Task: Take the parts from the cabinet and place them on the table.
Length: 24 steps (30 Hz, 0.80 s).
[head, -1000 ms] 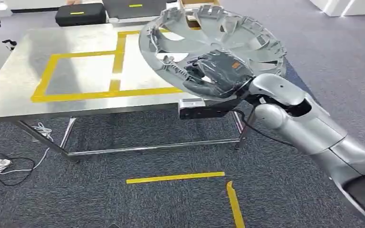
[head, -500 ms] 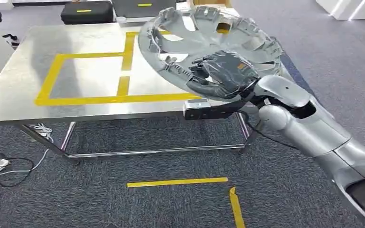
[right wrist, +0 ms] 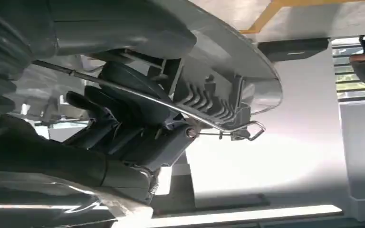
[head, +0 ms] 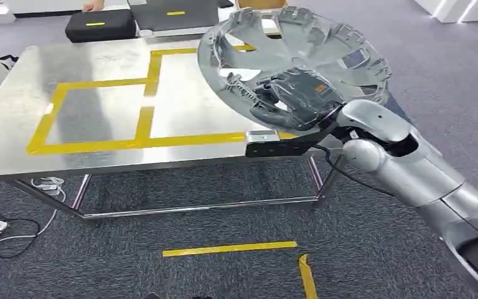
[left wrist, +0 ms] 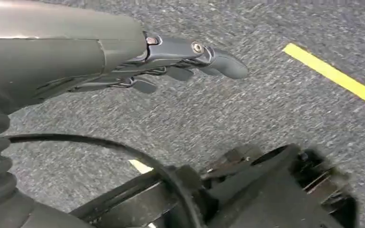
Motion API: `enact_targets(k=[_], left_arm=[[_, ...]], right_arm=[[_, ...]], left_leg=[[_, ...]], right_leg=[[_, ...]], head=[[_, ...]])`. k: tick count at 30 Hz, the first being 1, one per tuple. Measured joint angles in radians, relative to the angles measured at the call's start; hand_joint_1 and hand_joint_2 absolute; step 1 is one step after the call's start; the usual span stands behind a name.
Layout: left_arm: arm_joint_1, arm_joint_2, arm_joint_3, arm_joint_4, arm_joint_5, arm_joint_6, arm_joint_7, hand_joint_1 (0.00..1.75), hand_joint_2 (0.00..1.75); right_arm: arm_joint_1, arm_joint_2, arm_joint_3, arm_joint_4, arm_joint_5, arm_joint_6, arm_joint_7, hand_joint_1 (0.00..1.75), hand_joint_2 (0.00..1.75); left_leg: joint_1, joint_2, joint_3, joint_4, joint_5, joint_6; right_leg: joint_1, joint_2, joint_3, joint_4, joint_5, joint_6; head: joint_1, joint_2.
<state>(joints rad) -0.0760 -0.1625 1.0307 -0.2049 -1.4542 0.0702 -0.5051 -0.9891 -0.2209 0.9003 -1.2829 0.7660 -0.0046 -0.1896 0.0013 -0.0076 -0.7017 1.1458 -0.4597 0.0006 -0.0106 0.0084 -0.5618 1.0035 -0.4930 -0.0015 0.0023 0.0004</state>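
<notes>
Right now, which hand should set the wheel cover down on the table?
Right. The right hand already grips the wheel cover above the steel table; the left hand hangs over the carpet, fingers apart, holding nothing.

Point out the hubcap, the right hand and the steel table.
hubcap (head: 323, 43), head view, on an inner spoke.
right hand (head: 295, 96), head view, on the dark back of the hand.
steel table (head: 93, 59), head view, on bare tabletop.

surface: steel, on a metal frame, reaching ahead and left of right hand | yellow tape outline: stuck flat on it, left of hand | floor: grey carpet, yellow tape strips below hand, cables far left
</notes>
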Motion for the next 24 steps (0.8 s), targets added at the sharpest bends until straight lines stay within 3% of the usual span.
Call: enact_targets(k=[1, 3, 6, 8, 10, 11, 12, 13, 14, 16, 17, 18, 19, 21, 22, 23, 24], left_arm=[[0.002, 0.001, 0.0, 0.0, 0.0, 0.0, 0.0, 0.0, 1.75], [0.001, 0.003, 0.0, 0.0, 0.0, 0.0, 0.002, 0.0, 1.75], [0.003, 0.002, -0.002, 0.0, 0.0, 0.0, 0.002, 0.0, 1.75], [-0.001, 0.001, -0.004, 0.0, -0.005, -0.001, 0.002, 0.0, 1.75], [-0.007, -0.003, -0.007, 0.0, -0.007, -0.004, 0.002, 0.0, 1.75], [-0.009, -0.005, -0.009, 0.0, -0.009, -0.006, 0.003, 0.0, 1.75], [-0.01, -0.006, -0.01, 0.0, -0.011, -0.01, 0.007, 0.0, 1.75], [-0.009, -0.006, -0.014, 0.0, -0.016, -0.013, 0.01, 0.0, 1.75], [-0.007, -0.006, -0.018, 0.0, -0.018, -0.018, 0.011, 0.0, 1.75], [-0.014, -0.008, -0.026, 0.0, -0.024, -0.023, 0.014, 0.0, 1.75], [-0.018, -0.008, -0.031, 0.0, -0.024, -0.024, 0.015, 0.0, 1.75], [-0.024, -0.008, -0.032, 0.0, -0.024, -0.024, 0.017, 0.0, 1.75], [-0.027, -0.008, -0.034, 0.0, -0.024, -0.024, 0.02, 0.0, 1.75], [-0.025, -0.009, -0.039, 0.0, -0.024, -0.025, 0.021, 0.0, 1.75], [-0.026, -0.009, -0.041, 0.0, -0.024, -0.026, 0.021, 0.0, 1.75], [-0.027, -0.009, -0.043, 0.0, -0.024, -0.026, 0.021, 0.0, 1.75], [-0.028, -0.009, -0.043, 0.0, -0.024, -0.026, 0.021, 0.0, 1.75]], right_arm=[[0.0, 0.0, 0.002, 0.0, 0.001, 0.001, 0.0, 1.75, 1.75], [0.001, 0.0, 0.01, 0.002, 0.004, 0.004, -0.003, 1.75, 1.75], [0.0, 0.008, 0.016, 0.002, 0.014, 0.015, -0.002, 1.75, 1.75], [-0.002, 0.014, 0.017, 0.005, 0.014, 0.018, -0.002, 1.75, 1.75], [-0.003, 0.022, 0.03, 0.014, 0.014, 0.021, -0.002, 1.75, 1.75], [0.002, 0.032, 0.039, 0.022, 0.015, 0.027, -0.003, 1.75, 1.75], [0.003, 0.042, 0.046, 0.032, 0.018, 0.037, -0.006, 1.75, 1.75], [0.004, 0.061, 0.053, 0.05, 0.022, 0.043, -0.009, 1.75, 1.75], [0.004, 0.086, 0.064, 0.075, 0.027, 0.045, -0.009, 1.75, 1.75], [0.009, 0.139, 0.085, 0.119, 0.029, 0.045, -0.008, 1.75, 1.75], [0.014, 0.156, 0.093, 0.138, 0.026, 0.042, -0.011, 1.75, 1.75], [0.015, 0.177, 0.102, 0.154, 0.021, 0.041, -0.016, 1.75, 1.75], [0.016, 0.199, 0.111, 0.167, 0.018, 0.039, -0.019, 1.75, 1.75], [0.018, 0.221, 0.122, 0.188, 0.013, 0.038, -0.02, 1.75, 1.75], [0.019, 0.233, 0.125, 0.197, 0.013, 0.038, -0.021, 1.75, 1.75], [0.02, 0.239, 0.126, 0.205, 0.011, 0.038, -0.022, 1.75, 1.75], [0.02, 0.249, 0.129, 0.214, 0.009, 0.037, -0.026, 1.75, 1.75]], left_leg=[[-0.006, 0.002, 0.024, -0.095, 0.076, 0.011], [-0.015, 0.004, 0.038, -0.14, 0.053, 0.023], [-0.013, 0.002, 0.042, -0.138, 0.052, 0.031], [-0.006, 0.001, 0.062, -0.159, 0.051, 0.035], [-0.006, 0.001, 0.067, -0.159, 0.045, 0.043], [-0.007, 0.0, 0.071, -0.158, 0.039, 0.042], [-0.005, -0.001, 0.075, -0.157, 0.032, 0.042], [-0.003, -0.002, 0.082, -0.155, 0.025, 0.04], [-0.001, -0.002, 0.092, -0.154, 0.016, 0.035], [0.004, -0.002, 0.114, -0.145, -0.006, 0.023], [0.0, -0.003, 0.114, -0.142, -0.015, 0.014], [-0.001, -0.005, 0.109, -0.128, -0.018, 0.01], [0.0, -0.006, 0.104, -0.128, -0.018, 0.009], [0.002, -0.006, 0.105, -0.127, -0.022, 0.004], [0.003, -0.004, 0.1, -0.123, -0.037, -0.003], [0.003, 0.0, 0.089, -0.091, -0.049, -0.009], [0.005, 0.001, 0.058, -0.029, -0.071, -0.014]], right_leg=[[0.0, 0.0, 0.008, -0.001, -0.008, 0.002], [0.0, 0.002, 0.005, -0.004, -0.013, 0.013], [0.002, 0.0, 0.013, -0.012, -0.024, 0.031], [0.001, -0.001, -0.011, 0.029, -0.056, 0.032], [0.001, 0.0, -0.082, 0.157, -0.106, 0.032], [0.001, 0.001, -0.143, 0.25, -0.127, 0.035], [0.001, 0.001, -0.177, 0.287, -0.122, 0.036], [0.0, 0.0, -0.189, 0.278, -0.089, 0.039], [-0.002, 0.0, -0.179, 0.231, -0.04, 0.041], [-0.008, -0.003, -0.122, 0.063, 0.078, 0.049], [-0.004, 0.0, -0.104, 0.052, 0.063, 0.053], [-0.005, 0.002, -0.083, 0.023, 0.054, 0.045], [-0.002, 0.005, -0.085, 0.022, 0.038, 0.03], [0.0, 0.005, -0.084, 0.02, 0.033, 0.019], [-0.006, 0.005, -0.076, 0.018, 0.031, 0.014], [-0.006, 0.004, -0.072, 0.018, 0.027, 0.008], [-0.006, 0.003, -0.068, 0.018, 0.023, 0.002]], head=[[0.0, 0.0], [0.001, 0.0], [0.0, 0.0], [0.002, 0.0], [0.003, 0.0], [0.003, 0.0], [0.003, 0.0], [0.004, 0.0], [0.004, 0.0], [0.003, 0.0], [0.004, 0.0], [0.006, 0.0], [0.002, 0.0], [0.003, 0.0], [0.004, 0.0], [0.0, 0.0], [-0.001, 0.0]])
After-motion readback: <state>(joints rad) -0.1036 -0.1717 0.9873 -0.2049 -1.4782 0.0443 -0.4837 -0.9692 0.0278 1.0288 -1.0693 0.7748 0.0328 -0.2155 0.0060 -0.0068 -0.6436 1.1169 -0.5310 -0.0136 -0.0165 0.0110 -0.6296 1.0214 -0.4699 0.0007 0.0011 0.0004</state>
